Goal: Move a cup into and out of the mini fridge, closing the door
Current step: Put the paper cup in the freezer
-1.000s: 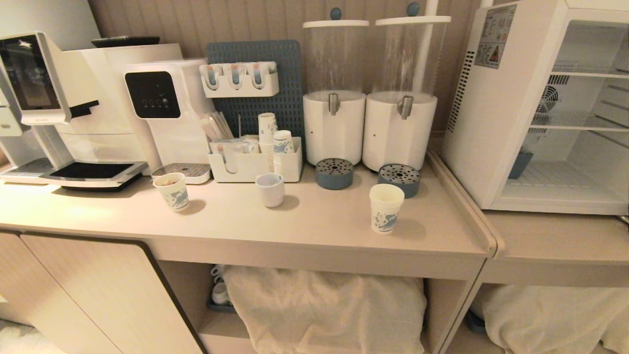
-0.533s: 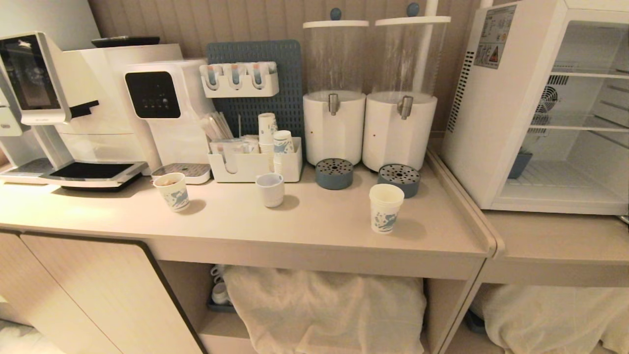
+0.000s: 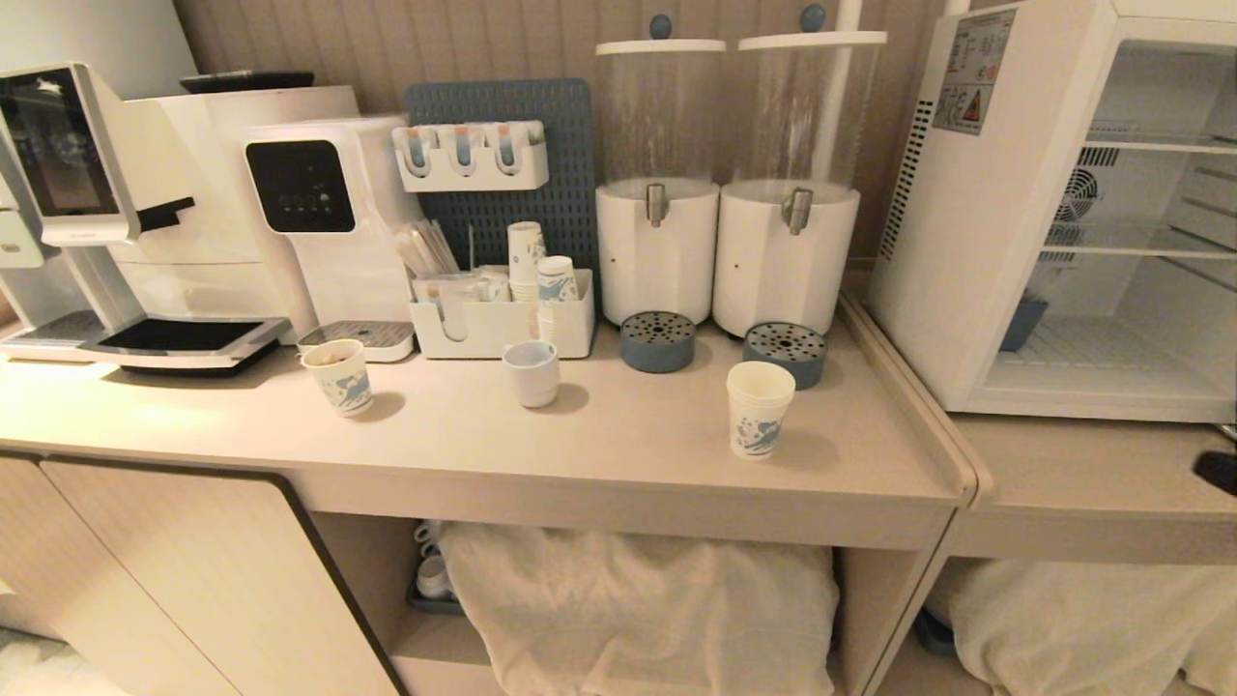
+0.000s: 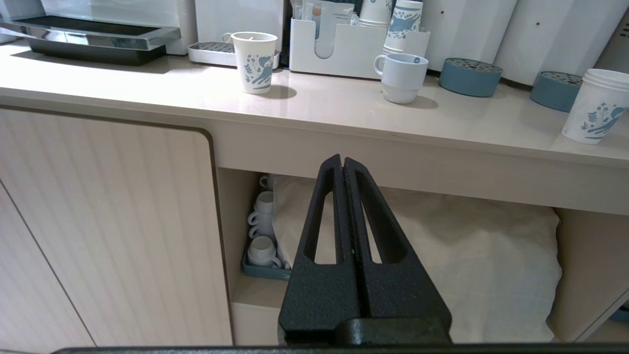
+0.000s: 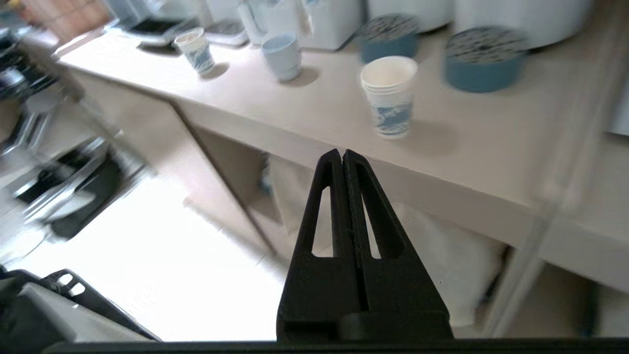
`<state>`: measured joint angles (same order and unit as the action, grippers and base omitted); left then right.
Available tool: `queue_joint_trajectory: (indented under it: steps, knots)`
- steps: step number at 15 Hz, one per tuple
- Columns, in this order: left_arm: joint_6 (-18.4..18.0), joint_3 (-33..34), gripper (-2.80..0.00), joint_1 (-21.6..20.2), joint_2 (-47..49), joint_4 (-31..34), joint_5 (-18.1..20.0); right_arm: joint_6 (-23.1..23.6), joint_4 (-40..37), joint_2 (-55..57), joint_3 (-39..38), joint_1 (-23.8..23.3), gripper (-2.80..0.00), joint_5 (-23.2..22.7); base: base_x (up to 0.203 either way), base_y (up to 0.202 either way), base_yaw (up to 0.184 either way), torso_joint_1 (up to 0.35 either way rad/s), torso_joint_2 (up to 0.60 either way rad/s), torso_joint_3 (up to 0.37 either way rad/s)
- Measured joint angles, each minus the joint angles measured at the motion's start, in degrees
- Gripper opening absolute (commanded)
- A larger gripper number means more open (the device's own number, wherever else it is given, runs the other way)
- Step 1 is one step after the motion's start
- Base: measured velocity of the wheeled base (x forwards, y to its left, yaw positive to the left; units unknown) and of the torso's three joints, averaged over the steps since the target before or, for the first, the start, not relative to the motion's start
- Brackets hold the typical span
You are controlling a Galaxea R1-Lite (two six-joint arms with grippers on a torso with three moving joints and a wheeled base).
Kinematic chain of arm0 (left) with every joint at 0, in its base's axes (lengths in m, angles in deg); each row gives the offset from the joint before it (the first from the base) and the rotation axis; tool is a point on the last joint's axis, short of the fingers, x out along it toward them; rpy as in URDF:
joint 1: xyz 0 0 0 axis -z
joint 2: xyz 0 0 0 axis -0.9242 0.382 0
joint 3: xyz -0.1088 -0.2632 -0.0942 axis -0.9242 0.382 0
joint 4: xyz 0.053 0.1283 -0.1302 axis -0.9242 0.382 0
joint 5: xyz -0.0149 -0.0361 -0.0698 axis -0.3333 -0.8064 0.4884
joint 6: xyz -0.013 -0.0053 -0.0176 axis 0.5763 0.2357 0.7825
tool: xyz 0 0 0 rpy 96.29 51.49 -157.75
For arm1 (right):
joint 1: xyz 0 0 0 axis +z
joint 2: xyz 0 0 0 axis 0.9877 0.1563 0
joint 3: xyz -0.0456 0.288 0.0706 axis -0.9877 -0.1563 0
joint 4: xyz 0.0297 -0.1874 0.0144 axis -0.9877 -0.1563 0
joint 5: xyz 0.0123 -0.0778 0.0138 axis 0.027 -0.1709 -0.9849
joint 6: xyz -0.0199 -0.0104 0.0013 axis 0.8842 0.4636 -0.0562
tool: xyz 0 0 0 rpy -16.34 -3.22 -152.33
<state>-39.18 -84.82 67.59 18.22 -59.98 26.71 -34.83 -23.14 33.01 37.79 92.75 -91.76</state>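
The cup (image 3: 760, 409), tall white paper with a blue print, stands upright near the right end of the counter (image 3: 628, 435); it also shows in the left wrist view (image 4: 597, 105) and the right wrist view (image 5: 389, 96). To its right is the mini fridge (image 3: 952, 242), its front open onto wire shelves and a rear fan. The door is out of the head view. My right gripper (image 5: 342, 152) is shut and empty, below and in front of the counter edge near the cup. My left gripper (image 4: 342, 158) is shut and empty, low before the open shelf.
A shorter blue-print paper cup (image 3: 338, 377) and a plain white cup (image 3: 532, 372) stand further left. Two drink dispensers (image 3: 720, 251) with blue drip trays (image 3: 785, 353) sit just behind the cup. Coffee machines are at far left. White cloth bundles (image 3: 638, 609) fill the shelf below.
A dark part of my right arm has come into the head view at the right edge, over the lower counter in front of the fridge. Nothing on the counter has moved.
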Motion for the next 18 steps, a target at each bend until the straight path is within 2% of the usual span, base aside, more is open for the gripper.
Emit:
queue_joint_trajectory:
  steps: [3,4,6,7,11,14,18]
  knots:
    - [-0.23,0.0,-2.8,0.0,0.0,0.05,-0.02,3.26,11.25,15.27,-0.33,-7.1,-2.8,-11.54,0.0,0.0,0.0,0.0,0.0,0.0]
    - [-0.13,0.0,-2.8,0.02,0.0,0.02,0.0,6.0,15.13,20.26,-0.73,-8.66,-2.8,-13.75,0.0,0.0,0.0,0.0,0.0,0.0]
    - [0.25,0.0,-2.8,0.0,0.0,0.02,-0.09,11.67,21.92,29.82,-1.45,-10.42,-2.8,-14.34,0.0,0.0,0.0,0.0,0.0,0.0]
    - [0.31,0.0,-2.8,0.0,0.0,0.02,-0.09,13.7,25.25,34.66,-1.57,-10.81,0.0,-14.27,0.0,0.0,0.0,0.0,0.0,0.0]
    - [0.36,0.0,-2.8,0.0,0.0,0.04,-0.09,16.63,42.31,52.25,-1.13,-9.53,0.0,-11.73,0.0,0.0,0.0,0.0,0.0,0.0]
    - [0.34,0.0,-2.8,0.05,0.0,-0.04,0.0,16.96,54.14,62.2,-0.31,-4.56,0.0,-8.91,0.0,0.0,0.0,0.0,0.0,0.0]
    - [0.34,0.0,-2.8,0.01,0.0,-0.02,0.02,16.65,56.7,69.01,2.87,0.55,0.0,-7.5,0.0,0.0,0.0,0.0,0.0,0.0]
